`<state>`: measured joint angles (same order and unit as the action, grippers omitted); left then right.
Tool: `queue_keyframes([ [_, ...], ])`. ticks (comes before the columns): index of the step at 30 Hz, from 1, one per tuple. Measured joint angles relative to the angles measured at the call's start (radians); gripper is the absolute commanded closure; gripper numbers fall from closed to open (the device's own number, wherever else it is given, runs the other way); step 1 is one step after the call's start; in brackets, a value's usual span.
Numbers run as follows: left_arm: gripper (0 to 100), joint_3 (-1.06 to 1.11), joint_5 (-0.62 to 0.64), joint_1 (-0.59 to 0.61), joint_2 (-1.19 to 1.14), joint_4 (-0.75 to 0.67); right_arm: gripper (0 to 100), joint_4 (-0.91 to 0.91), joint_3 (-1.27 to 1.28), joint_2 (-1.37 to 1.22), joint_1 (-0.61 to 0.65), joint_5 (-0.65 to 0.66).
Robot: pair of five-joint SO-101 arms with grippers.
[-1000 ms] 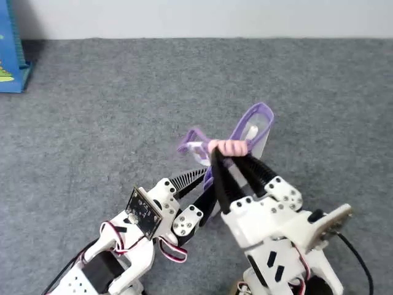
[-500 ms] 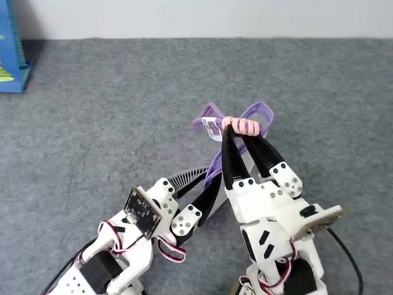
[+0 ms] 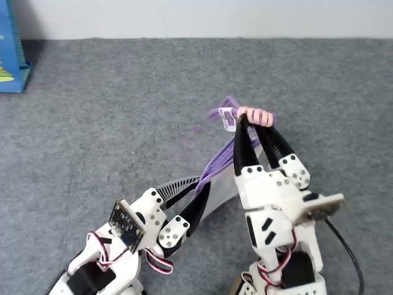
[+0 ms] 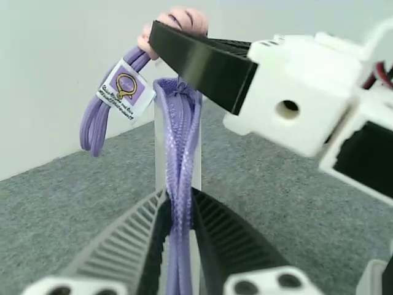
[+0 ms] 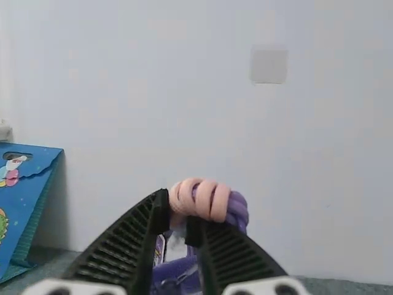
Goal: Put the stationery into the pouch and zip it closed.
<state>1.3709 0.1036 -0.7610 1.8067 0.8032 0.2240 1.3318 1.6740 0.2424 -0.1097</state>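
Observation:
The pouch [image 3: 228,161], clear with a purple zipper band [image 4: 178,160], is lifted off the grey carpet and stretched between both arms. My left gripper [image 3: 199,185], at the near end, is shut on the zipper band [image 4: 177,246]. At the far end, my right gripper [image 3: 255,126] is shut on the pink ribbed zipper pull [image 3: 256,115], also seen in the right wrist view [image 5: 199,200]. A purple cord loop [image 4: 92,123] with a small paper tag [image 4: 126,91] hangs beside the pull. No loose stationery is visible.
A blue box [image 3: 10,49] stands at the far left edge of the carpet, also seen in the right wrist view [image 5: 24,203]. A white wall [image 3: 202,18] borders the far side. Grey carpet [image 3: 110,123] surrounds the arms.
My right gripper has carried the pink pull farther away and to the right, pulling the pouch taut. My left arm has drawn back toward the near left, still holding the band.

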Motion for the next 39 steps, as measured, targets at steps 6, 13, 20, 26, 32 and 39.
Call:
queue_keyframes([
  [6,99,0.000,0.000,0.000,0.000,0.005,99.1,-0.114,-0.002,-0.149,-0.100,0.000],
  [13,99,0.000,0.000,0.000,0.000,0.005,99.1,-0.258,-0.003,-0.298,-0.206,0.000],
  [20,99,0.003,0.002,0.006,0.000,0.032,99.1,-0.310,-0.002,-0.387,-0.330,0.002],
  [26,99,0.003,0.000,0.006,0.000,0.032,99.1,-0.310,-0.002,-0.388,-0.336,-0.005],
  [32,99,0.003,0.000,0.006,0.000,0.032,99.1,-0.310,-0.002,-0.390,-0.333,-0.031],
  [39,95,0.003,0.000,0.072,0.000,0.032,99.0,-0.226,-0.003,-0.390,-0.224,-0.032],
])
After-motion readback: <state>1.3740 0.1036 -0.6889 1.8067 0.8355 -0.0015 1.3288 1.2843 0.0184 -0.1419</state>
